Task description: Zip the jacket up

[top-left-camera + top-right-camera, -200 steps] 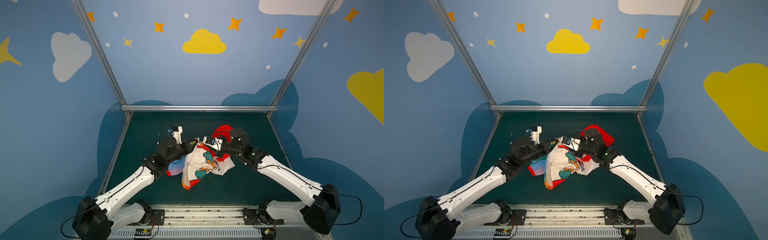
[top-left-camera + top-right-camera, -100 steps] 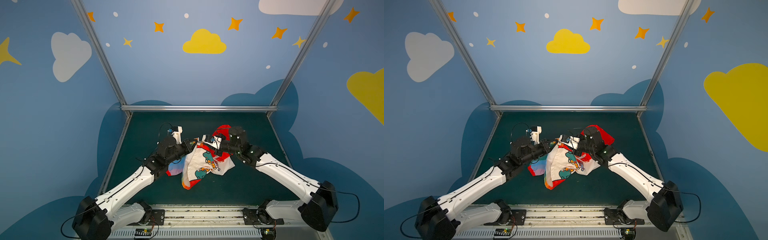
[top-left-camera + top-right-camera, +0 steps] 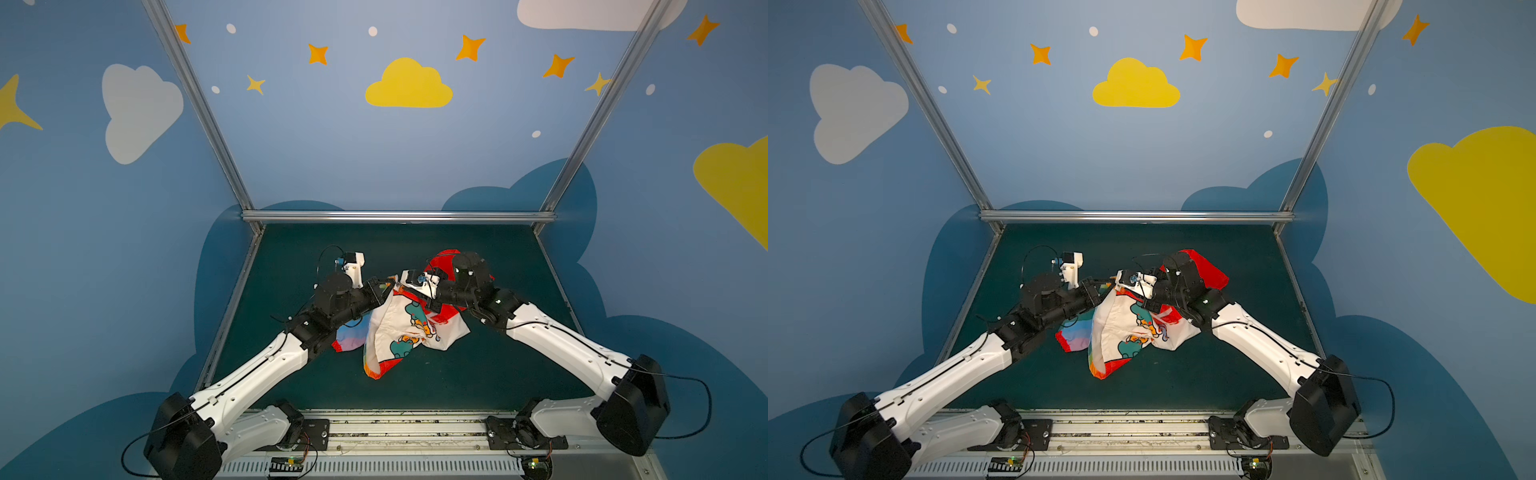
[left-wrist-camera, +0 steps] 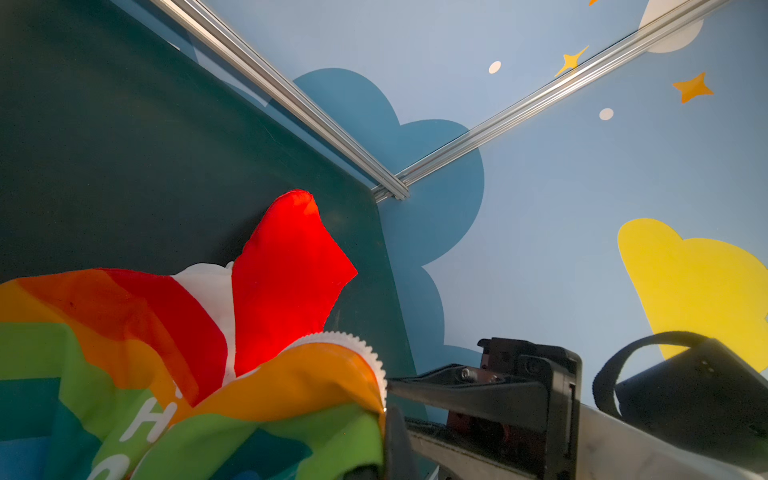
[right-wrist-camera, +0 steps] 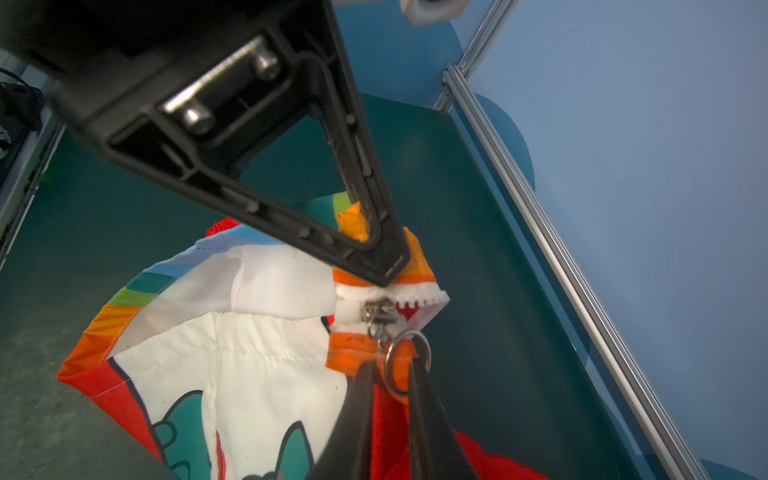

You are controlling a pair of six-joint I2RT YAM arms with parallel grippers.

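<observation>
Green worktop (image 3: 478,374) underneath; right pincer (image 5: 390,374) stands narrow around the ring pull (image 5: 406,359), grip unclear. Left pincer (image 3: 384,287) clamps the jacket (image 3: 399,332) edge beside it. Crumpled mid-worktop, the jacket gapes open; zipping seems barely begun.

1. We see the jacket (image 4: 104,332) striped rainbow: red, orange, green, blue.
2. We see its hood (image 4: 286,270) plain red.
3. We see white lining (image 5: 266,374) with teal cartoon animals.
4. We see a dark green mat (image 3: 478,374).
</observation>
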